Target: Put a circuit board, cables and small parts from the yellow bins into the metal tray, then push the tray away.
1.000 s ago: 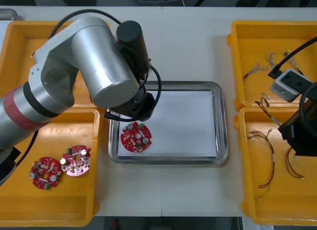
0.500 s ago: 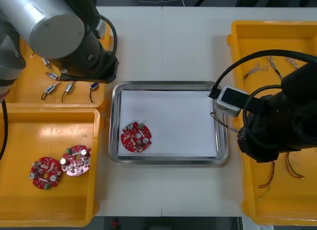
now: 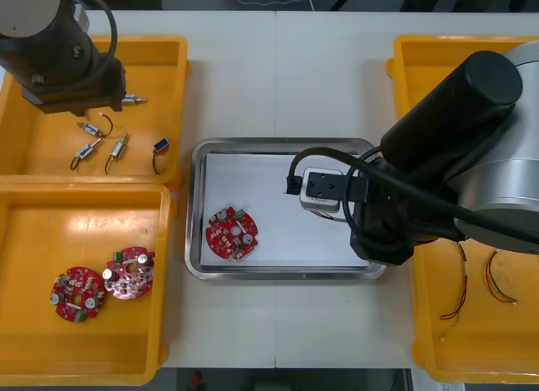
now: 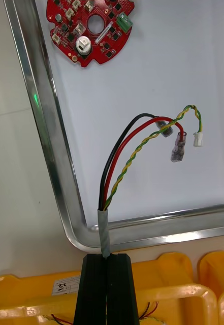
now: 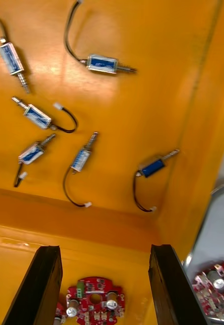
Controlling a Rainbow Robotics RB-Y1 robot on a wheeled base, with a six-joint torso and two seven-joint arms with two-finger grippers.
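Note:
My right gripper (image 4: 106,259) is shut on one end of a cable (image 4: 142,144) of black, red and twisted yellow and green wires. The cable's free ends with their connectors hang over the white inside of the metal tray (image 4: 51,132). A round red circuit board (image 3: 232,233) lies in the tray's near left part, beyond the cable's tips (image 4: 91,25). The right arm (image 3: 438,180) covers the tray's right side. My left gripper (image 5: 104,249) is open above several small metal parts (image 5: 84,157) with black leads in the far left yellow bin (image 3: 42,147).
Two more red circuit boards (image 3: 101,283) lie in the near left yellow bin (image 3: 84,357). Red and yellow cables (image 3: 480,286) lie in the near right bin. The far right bin (image 3: 413,54) is partly hidden by my right arm.
The left arm has left the board in the tray and swung back over the far left bin. The right arm has come from the right bins to over the tray with the cable.

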